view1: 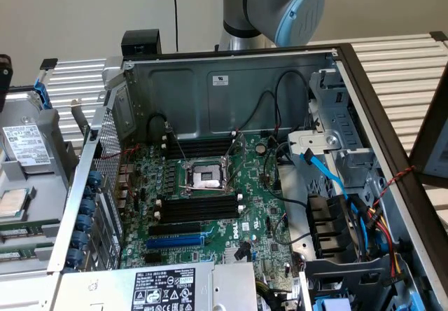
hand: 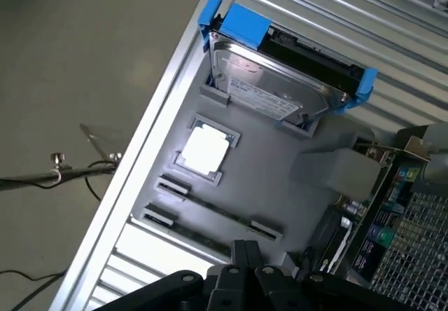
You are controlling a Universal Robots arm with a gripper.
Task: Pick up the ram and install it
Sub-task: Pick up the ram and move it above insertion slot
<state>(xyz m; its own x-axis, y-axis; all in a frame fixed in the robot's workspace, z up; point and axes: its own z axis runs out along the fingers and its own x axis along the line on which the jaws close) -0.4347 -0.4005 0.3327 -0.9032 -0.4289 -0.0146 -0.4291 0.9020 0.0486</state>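
So the gripper (hand: 243, 246) hangs over the grey tray (hand: 280, 185), and its jaws are pressed together at the tips with nothing between them. The ram (hand: 220, 209) lies in that tray as a thin dark green strip, held at both ends by small grey clips. It's well below the jaw tips, not touching as far as I can see. There might be a second strip parallel to it, nearer the tips, but I honestly can't tell.

On the same tray, further from the jaws, are a square processor chip (hand: 204, 150) and a hard drive (hand: 269, 83) in a blue bracket (hand: 241, 20).

In the exterior view the tray is on the exterior view's left, next to the open PC case (view1: 231, 80) on the slatted bench (view1: 399, 59). The black memory slots (view1: 199, 206) on the motherboard (view1: 269, 209) sit bare beside the processor socket. The arm (view1: 280, 3) rises at the far side of the case.
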